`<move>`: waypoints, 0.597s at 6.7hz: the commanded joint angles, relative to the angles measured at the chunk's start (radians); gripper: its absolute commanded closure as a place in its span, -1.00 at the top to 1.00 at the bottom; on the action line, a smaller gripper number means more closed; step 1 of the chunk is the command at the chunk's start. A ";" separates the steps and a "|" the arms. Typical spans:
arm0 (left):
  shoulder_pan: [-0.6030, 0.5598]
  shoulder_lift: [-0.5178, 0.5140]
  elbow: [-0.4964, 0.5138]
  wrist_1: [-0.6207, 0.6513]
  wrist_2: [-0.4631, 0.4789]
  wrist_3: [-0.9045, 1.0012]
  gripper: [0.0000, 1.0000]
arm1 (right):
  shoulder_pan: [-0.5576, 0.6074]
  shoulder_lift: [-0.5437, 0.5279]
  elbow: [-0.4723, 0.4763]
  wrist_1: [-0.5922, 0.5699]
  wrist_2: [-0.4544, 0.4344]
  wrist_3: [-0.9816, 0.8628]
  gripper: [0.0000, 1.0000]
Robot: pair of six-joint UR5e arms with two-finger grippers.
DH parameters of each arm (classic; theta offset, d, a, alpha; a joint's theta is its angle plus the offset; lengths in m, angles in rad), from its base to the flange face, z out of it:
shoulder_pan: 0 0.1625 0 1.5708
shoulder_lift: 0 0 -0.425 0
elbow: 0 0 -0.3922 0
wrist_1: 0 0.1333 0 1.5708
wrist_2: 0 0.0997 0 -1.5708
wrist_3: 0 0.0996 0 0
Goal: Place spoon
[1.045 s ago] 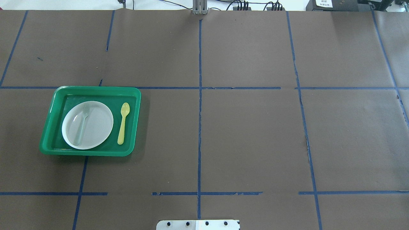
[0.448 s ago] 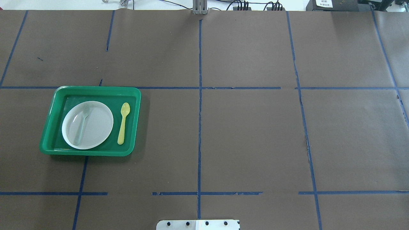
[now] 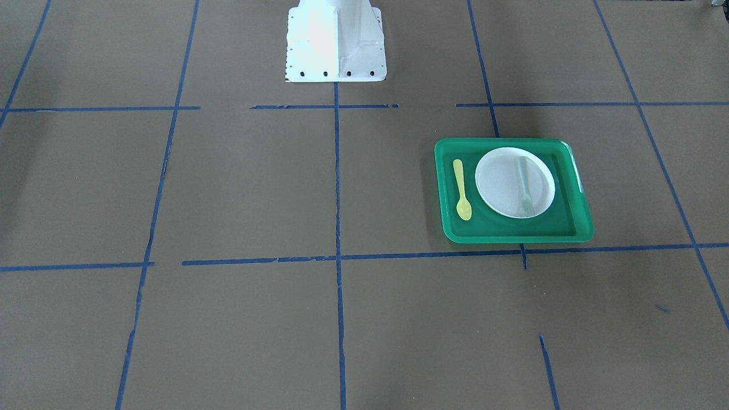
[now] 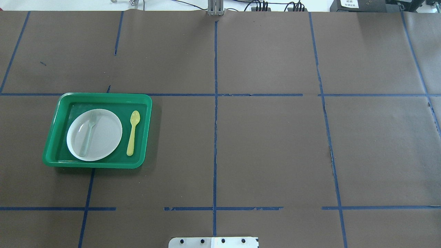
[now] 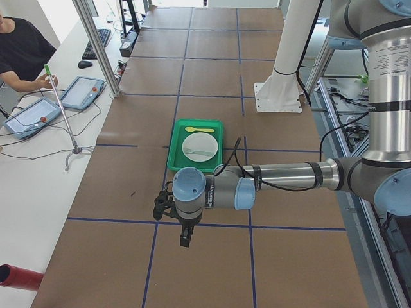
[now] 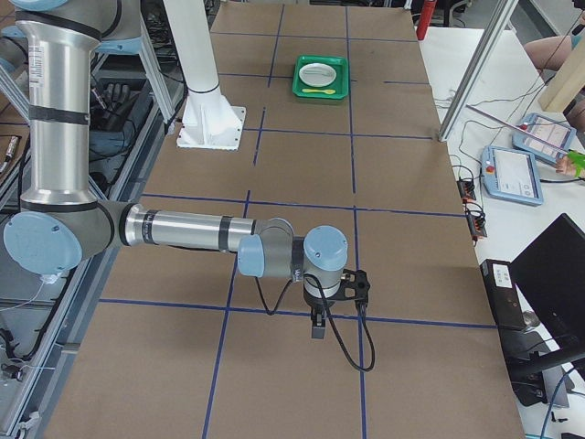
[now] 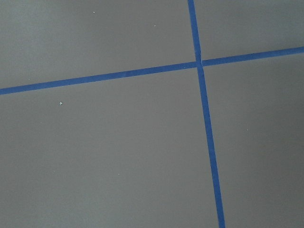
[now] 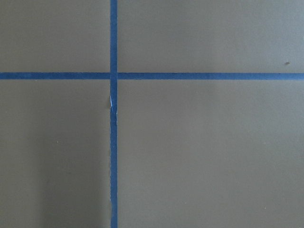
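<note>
The small yellow spoon (image 4: 132,134) lies flat in the green tray (image 4: 103,96), to the right of the white plate (image 4: 105,136); it also shows in the front-facing view (image 3: 462,191). The tray sits on the table's left half. My left gripper (image 5: 185,239) shows only in the exterior left view, far from the tray, above bare table; I cannot tell if it is open or shut. My right gripper (image 6: 317,326) shows only in the exterior right view, at the table's other end; I cannot tell its state. Both wrist views show only brown paper and blue tape.
A pale grey-green fork (image 4: 88,134) lies on the plate. The robot's white base (image 3: 335,40) stands at the table's near edge. Operators with tablets (image 5: 80,92) sit beyond the far edge. Brown paper with blue tape lines covers the table.
</note>
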State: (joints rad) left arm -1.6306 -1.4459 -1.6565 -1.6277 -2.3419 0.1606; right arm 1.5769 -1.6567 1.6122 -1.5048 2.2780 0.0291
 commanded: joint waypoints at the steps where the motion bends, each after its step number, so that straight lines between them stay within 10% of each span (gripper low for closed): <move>1: 0.000 -0.008 -0.002 0.008 -0.002 0.003 1.00 | 0.000 0.000 0.000 0.000 0.000 0.000 1.00; 4: 0.000 -0.007 -0.011 0.012 -0.002 0.004 1.00 | 0.000 0.000 0.000 0.000 0.000 0.000 1.00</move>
State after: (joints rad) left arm -1.6306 -1.4526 -1.6626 -1.6171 -2.3439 0.1641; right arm 1.5769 -1.6567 1.6118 -1.5048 2.2779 0.0291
